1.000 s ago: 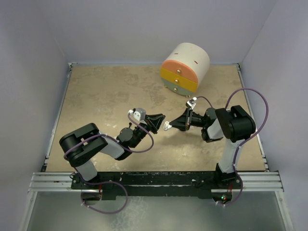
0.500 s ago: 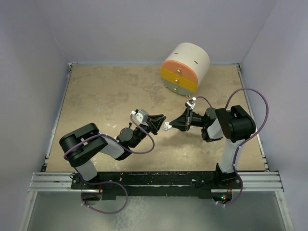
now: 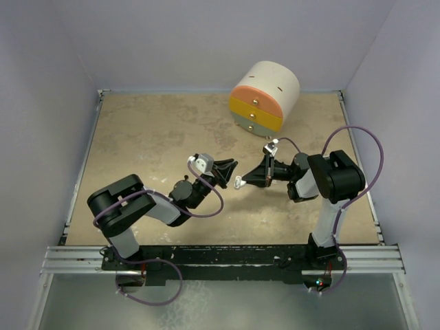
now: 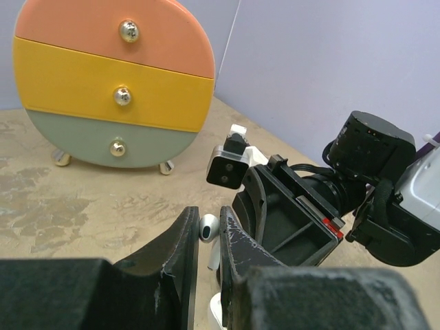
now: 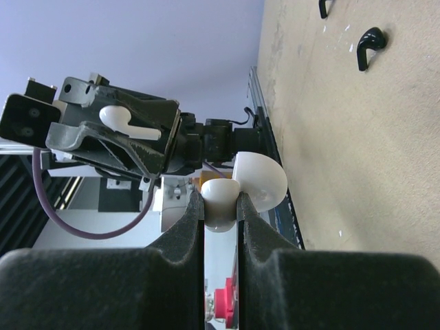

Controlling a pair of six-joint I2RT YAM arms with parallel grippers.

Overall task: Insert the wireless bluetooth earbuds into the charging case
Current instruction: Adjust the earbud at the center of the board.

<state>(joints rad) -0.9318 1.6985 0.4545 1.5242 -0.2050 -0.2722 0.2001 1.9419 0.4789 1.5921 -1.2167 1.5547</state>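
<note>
One white earbud [image 4: 207,227] is pinched between the black fingers of my left gripper [image 4: 208,218], stem pointing down. It also shows in the right wrist view as the earbud [image 5: 128,123]. The charging case [image 5: 220,194] is small, white and rounded, with its lid [image 5: 265,177] hinged open. My right gripper [image 5: 220,201] is shut on its body. In the top view the left gripper [image 3: 229,167] and right gripper [image 3: 242,181] face each other tip to tip above mid-table, the case [image 3: 238,182] between them. A white edge of the case [image 4: 215,311] lies just under the earbud.
A cream, orange, yellow and green drawer unit [image 3: 265,96] stands at the back of the table, behind both grippers. Two small black hook-shaped pieces [image 5: 368,42] lie on the tan tabletop. Lilac walls close in three sides.
My left gripper has edged a little right toward the right gripper, still holding the earbud. The right gripper has barely shifted and keeps its grip on the case.
</note>
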